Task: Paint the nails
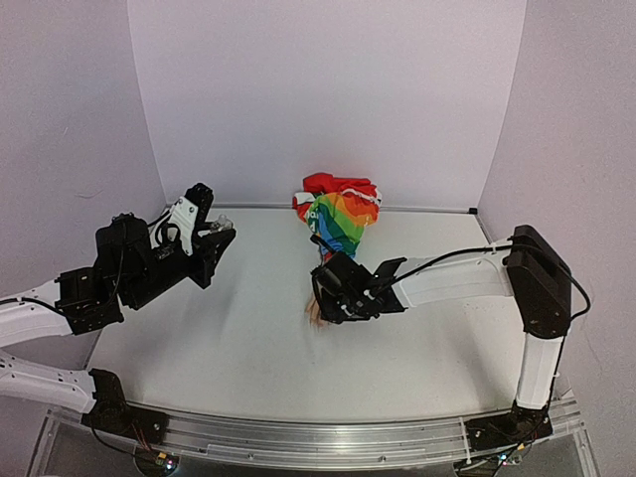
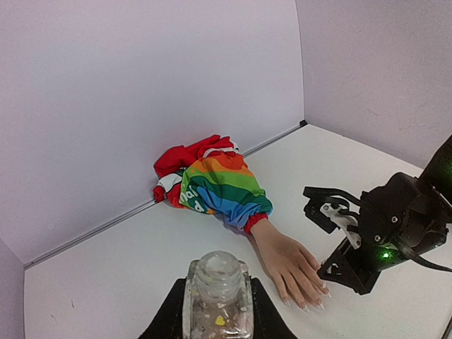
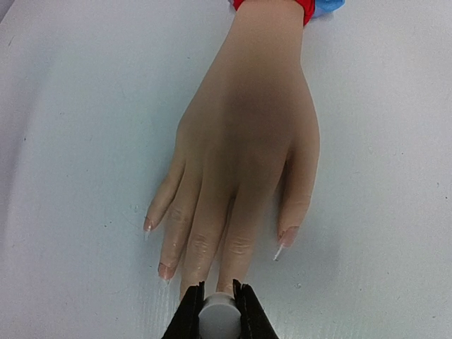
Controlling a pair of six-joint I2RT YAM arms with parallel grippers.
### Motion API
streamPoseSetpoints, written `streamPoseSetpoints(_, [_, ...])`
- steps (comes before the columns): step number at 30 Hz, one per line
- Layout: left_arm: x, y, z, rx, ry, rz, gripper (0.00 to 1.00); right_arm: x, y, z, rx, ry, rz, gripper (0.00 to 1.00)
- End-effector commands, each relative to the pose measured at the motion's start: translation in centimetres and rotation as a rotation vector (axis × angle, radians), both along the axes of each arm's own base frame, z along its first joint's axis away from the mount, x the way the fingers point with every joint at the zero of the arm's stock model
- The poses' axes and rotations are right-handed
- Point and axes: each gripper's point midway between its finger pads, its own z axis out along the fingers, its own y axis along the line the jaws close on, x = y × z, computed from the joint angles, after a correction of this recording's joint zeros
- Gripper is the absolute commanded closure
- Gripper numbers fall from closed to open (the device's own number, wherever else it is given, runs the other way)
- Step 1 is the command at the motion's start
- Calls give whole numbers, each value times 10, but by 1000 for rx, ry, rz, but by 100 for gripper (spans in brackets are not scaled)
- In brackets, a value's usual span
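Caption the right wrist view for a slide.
Right gripper, shut on a small round cap, at the fake hand's fingertips.

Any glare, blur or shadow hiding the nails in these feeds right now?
Right wrist: fake hand sharp, evenly lit, no glare, but the right gripper and its grey cap hide the middle fingers' ends. Left wrist: clear bottle up close is soft; nails small yet visible. Top external: right gripper covers most of the hand.
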Motion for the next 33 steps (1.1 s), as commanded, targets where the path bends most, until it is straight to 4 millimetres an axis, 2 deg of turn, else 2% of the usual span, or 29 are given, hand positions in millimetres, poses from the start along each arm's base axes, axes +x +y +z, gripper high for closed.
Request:
streamPoseSetpoints(1, [0, 5, 21, -44, -31, 14, 100, 4, 2, 11, 7, -24, -6, 100])
streamPoseSetpoints(21, [0, 6, 23, -46, -34, 14, 100, 1, 4, -9, -12, 14, -4, 100])
streamPoseSetpoints(33, [1, 5, 22, -44, -33, 13, 100, 0, 1, -12, -25, 15, -5, 100])
